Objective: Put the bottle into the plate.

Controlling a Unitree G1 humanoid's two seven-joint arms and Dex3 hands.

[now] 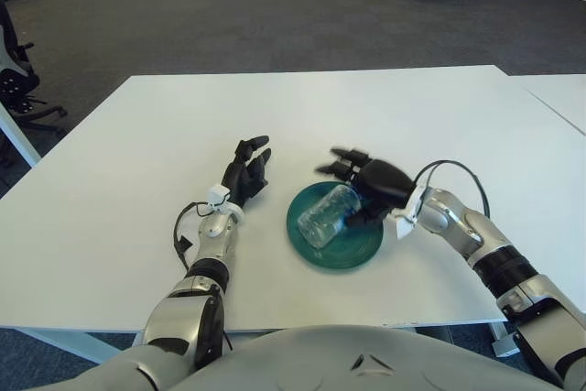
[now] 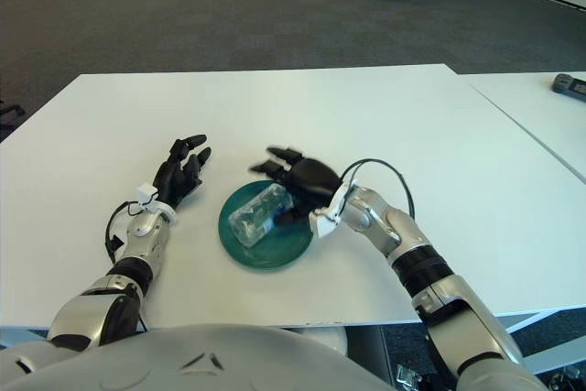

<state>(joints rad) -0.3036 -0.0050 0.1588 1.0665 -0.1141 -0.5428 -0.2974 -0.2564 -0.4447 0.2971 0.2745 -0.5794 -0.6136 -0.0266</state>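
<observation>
A clear plastic bottle (image 1: 328, 216) lies on its side in the dark green plate (image 1: 359, 252), its length running diagonally across it. My right hand (image 1: 352, 180) is at the bottle's far right end, over the plate's back rim. Its fingers (image 1: 337, 168) are spread above the bottle and do not wrap it. My left hand (image 1: 247, 171) shows on the white table just left of the plate, fingers relaxed and empty. The scene also shows in the right eye view, with the bottle (image 2: 260, 214) in the plate (image 2: 293, 250).
The white table (image 1: 302, 116) stretches around the plate. A second white table (image 1: 563, 93) adjoins at the right. Office chairs (image 1: 14, 70) stand off the left edge, and boxes and cases stand far back on the carpet.
</observation>
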